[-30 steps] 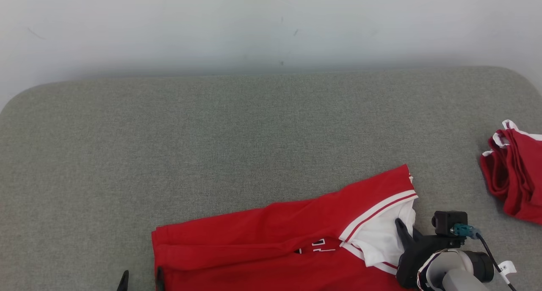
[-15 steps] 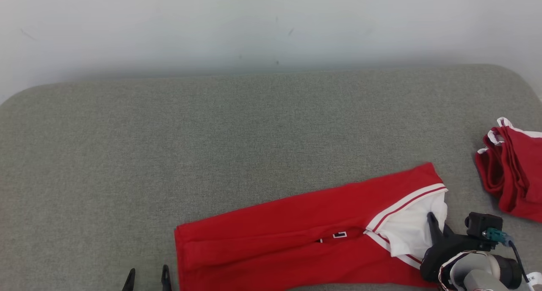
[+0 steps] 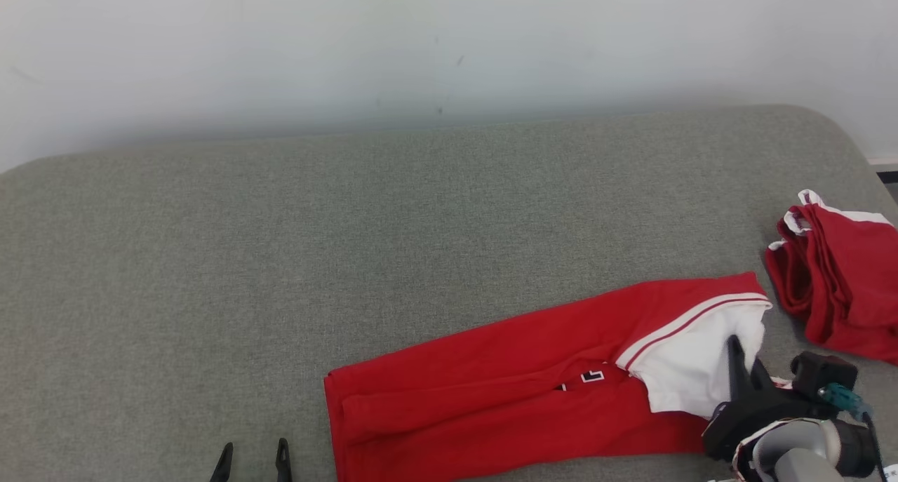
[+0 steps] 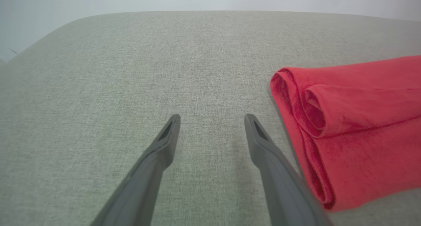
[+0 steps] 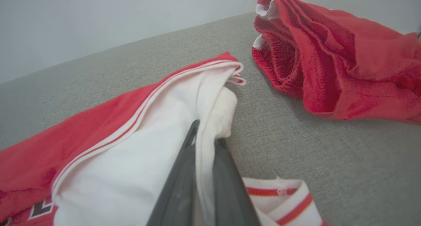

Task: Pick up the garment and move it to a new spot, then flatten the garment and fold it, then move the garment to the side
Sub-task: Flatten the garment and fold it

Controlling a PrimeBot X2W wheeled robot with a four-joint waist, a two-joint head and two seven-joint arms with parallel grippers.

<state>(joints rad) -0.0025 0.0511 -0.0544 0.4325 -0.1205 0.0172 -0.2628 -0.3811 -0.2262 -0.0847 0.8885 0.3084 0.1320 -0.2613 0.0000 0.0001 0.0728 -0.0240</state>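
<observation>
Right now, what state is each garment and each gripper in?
folded garment: folded into a long band, white end pinched.
second garment: bunched up, lying apart on the right.
right gripper: shut on the folded garment's white end.
left gripper: open, holding nothing, beside the folded garment's red end.

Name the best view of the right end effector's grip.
Right wrist view: right end effector shut on the white fabric of the jersey, close up. Head view shows it small; left wrist view shows the jersey's red end.

Fold hides lettering (image 3: 591,376) on the garment (image 3: 491,391); edge crops the red heap (image 3: 842,285)
</observation>
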